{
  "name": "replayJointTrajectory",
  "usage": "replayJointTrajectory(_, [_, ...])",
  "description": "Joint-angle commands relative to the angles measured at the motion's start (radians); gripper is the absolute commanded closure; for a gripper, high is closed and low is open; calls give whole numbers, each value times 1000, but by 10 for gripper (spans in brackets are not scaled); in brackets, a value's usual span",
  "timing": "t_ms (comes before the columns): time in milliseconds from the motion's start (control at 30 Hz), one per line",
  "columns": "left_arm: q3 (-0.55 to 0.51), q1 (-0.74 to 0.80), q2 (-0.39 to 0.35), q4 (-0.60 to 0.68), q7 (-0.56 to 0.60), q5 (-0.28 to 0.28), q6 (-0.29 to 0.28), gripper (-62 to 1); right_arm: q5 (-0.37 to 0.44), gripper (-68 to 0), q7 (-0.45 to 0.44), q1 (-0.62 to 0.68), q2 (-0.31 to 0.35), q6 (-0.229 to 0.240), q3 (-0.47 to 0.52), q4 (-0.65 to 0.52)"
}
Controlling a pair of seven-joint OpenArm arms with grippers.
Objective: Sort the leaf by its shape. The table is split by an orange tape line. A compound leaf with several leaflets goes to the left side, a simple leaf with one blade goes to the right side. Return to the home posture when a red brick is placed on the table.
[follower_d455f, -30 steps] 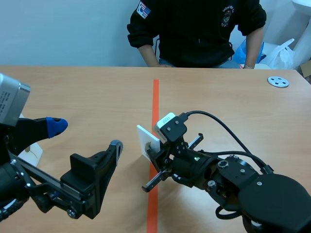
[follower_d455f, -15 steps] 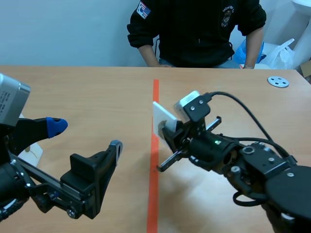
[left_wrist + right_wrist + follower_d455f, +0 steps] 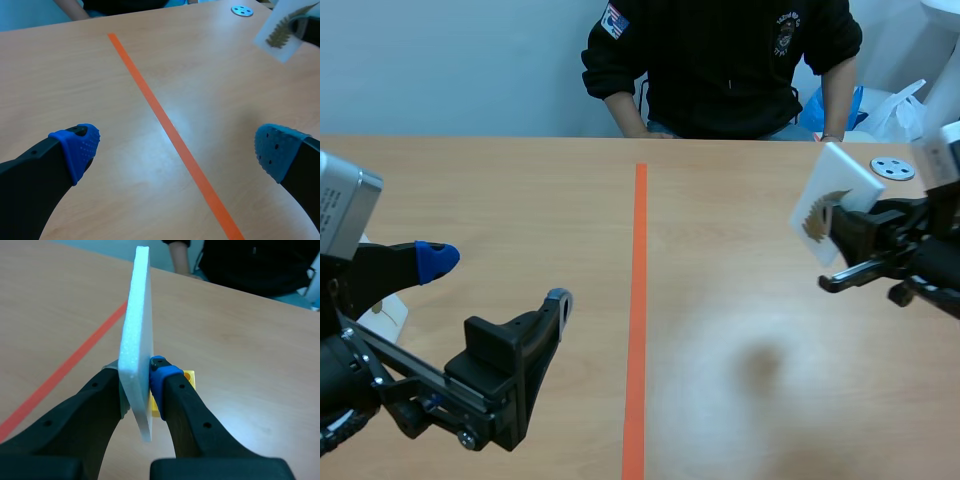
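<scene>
A white foam card (image 3: 832, 196) bearing a brownish, feathery leaf picture (image 3: 812, 222) hangs above the table's right side, and my right gripper (image 3: 850, 232) is shut on it. In the right wrist view the card (image 3: 137, 335) stands edge-on between the two fingers of that gripper (image 3: 136, 372). The left wrist view shows the card (image 3: 281, 29) far ahead to the right, its leaf looking like a frond with several leaflets. My left gripper (image 3: 498, 280) sits low at the near left, open and holding nothing (image 3: 175, 150). The orange tape line (image 3: 638, 300) runs down the table's middle.
A person in a black top sits across the table. A small metal disc (image 3: 892, 168) lies at the far right. Another white card (image 3: 385, 315) lies by the left arm. A small yellow object (image 3: 189, 376) shows behind the right fingers.
The right arm has lifted the card off the tape line and swung it far to the right and up. The left arm has not moved.
</scene>
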State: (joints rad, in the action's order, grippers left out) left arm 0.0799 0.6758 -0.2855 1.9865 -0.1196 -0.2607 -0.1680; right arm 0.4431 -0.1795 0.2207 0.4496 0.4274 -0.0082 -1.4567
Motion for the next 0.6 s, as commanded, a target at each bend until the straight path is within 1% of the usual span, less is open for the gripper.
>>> replayJointTrajectory(0, [-3, 5, 0, 7, 17, -4, -2, -623, 29, -37, 1, 2, 19, 19, 34, -7])
replayJointTrajectory(67, [-3, 5, 0, 7, 17, -4, -2, -623, 54, -37, 11, 23, 27, 38, 88, -7])
replayJointTrajectory(167, [-3, 5, 0, 7, 18, -4, -2, -623, 67, -37, 24, 49, 30, 38, 158, -6])
replayJointTrajectory(300, [-3, 5, 0, 7, 17, -4, -2, -623, 71, -37, 43, 47, 29, 32, 193, 11])
replayJointTrajectory(433, [-3, 5, 0, 7, 17, -4, -2, -623, 93, -37, 43, 16, 27, -41, 192, 80])
replayJointTrajectory(500, [-3, 5, 0, 7, 17, -4, -2, -623, 102, -37, 40, -18, 26, -63, 192, 146])
replayJointTrajectory(567, [-3, 5, 0, 7, 17, -4, -2, -623, 107, -37, 29, -60, 27, -73, 192, 220])
